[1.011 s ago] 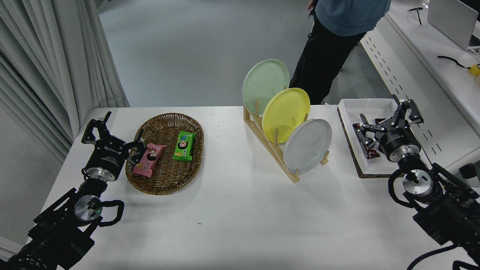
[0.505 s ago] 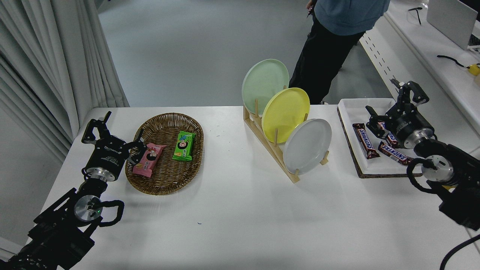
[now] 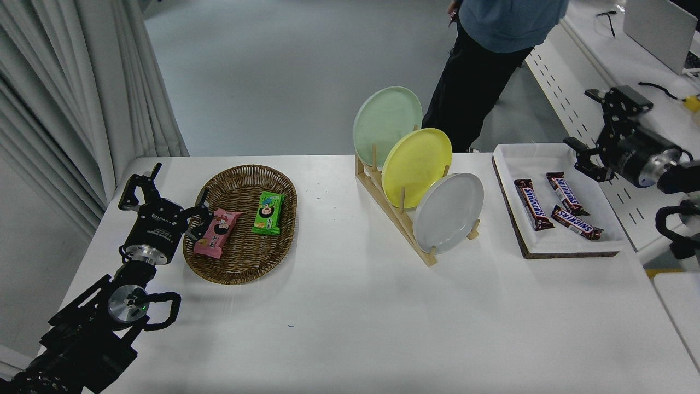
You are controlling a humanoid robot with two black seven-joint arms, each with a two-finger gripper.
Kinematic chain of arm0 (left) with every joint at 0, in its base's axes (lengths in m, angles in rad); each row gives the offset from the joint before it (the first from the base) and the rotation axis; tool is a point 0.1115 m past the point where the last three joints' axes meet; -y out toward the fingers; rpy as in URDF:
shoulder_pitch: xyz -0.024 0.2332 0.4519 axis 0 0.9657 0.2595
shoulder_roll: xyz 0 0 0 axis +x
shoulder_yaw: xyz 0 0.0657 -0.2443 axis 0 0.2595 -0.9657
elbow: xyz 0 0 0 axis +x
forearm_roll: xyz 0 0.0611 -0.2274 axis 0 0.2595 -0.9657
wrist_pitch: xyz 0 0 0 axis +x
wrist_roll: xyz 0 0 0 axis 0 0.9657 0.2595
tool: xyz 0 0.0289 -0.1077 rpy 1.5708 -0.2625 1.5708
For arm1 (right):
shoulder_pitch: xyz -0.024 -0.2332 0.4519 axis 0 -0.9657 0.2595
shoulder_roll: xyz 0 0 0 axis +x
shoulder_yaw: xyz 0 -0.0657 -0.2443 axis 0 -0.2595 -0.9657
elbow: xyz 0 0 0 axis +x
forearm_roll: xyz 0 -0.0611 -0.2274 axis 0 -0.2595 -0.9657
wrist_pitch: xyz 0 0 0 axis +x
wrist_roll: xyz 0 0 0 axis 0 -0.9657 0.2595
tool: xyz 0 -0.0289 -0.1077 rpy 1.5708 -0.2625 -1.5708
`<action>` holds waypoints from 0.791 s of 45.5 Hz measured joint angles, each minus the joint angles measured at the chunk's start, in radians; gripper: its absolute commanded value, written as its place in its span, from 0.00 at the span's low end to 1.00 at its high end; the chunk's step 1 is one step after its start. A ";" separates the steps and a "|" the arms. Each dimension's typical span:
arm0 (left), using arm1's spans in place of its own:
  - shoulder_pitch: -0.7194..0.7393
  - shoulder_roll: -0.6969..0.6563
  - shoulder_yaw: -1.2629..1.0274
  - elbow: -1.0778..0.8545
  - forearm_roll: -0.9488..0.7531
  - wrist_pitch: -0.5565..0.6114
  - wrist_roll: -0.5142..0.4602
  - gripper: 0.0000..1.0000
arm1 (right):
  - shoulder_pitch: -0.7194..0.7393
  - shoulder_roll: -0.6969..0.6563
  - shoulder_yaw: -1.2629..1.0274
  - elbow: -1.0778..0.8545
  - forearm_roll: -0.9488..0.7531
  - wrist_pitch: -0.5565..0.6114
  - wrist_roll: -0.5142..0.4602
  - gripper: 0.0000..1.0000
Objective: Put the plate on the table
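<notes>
The light grey-white plate (image 3: 448, 212) stands on edge in the front slot of a wooden rack (image 3: 395, 218) on the white table (image 3: 350, 317). Behind it in the same rack stand a yellow plate (image 3: 416, 167) and a mint-green plate (image 3: 386, 126). My right gripper (image 3: 596, 128) hangs open in the air at the right edge, beyond the tray's far right corner and well away from the plate, holding nothing. At the lower left my left gripper (image 3: 164, 189) hangs open in the air beside the basket.
A wicker basket (image 3: 241, 223) holds a pink and a green snack pack. A white tray (image 3: 555, 200) at the right holds three candy bars. A person (image 3: 492, 60) stands at the far side behind the rack. A white bench runs along the right.
My right arm has lifted off the tray and swung up and to the right, uncovering the candy bars. The plates and my left arm have not moved.
</notes>
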 measured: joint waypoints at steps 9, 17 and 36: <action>0.000 0.000 0.000 -0.001 0.000 0.000 0.000 1.00 | 0.050 -0.036 -0.081 0.053 -0.002 0.005 -0.002 1.00; 0.000 0.000 0.000 -0.001 0.000 0.000 0.000 1.00 | 0.075 -0.024 -0.105 0.067 -0.002 0.007 -0.013 1.00; 0.000 0.000 0.000 0.000 0.000 0.000 0.000 1.00 | 0.132 0.045 -0.194 0.096 -0.003 0.006 -0.088 1.00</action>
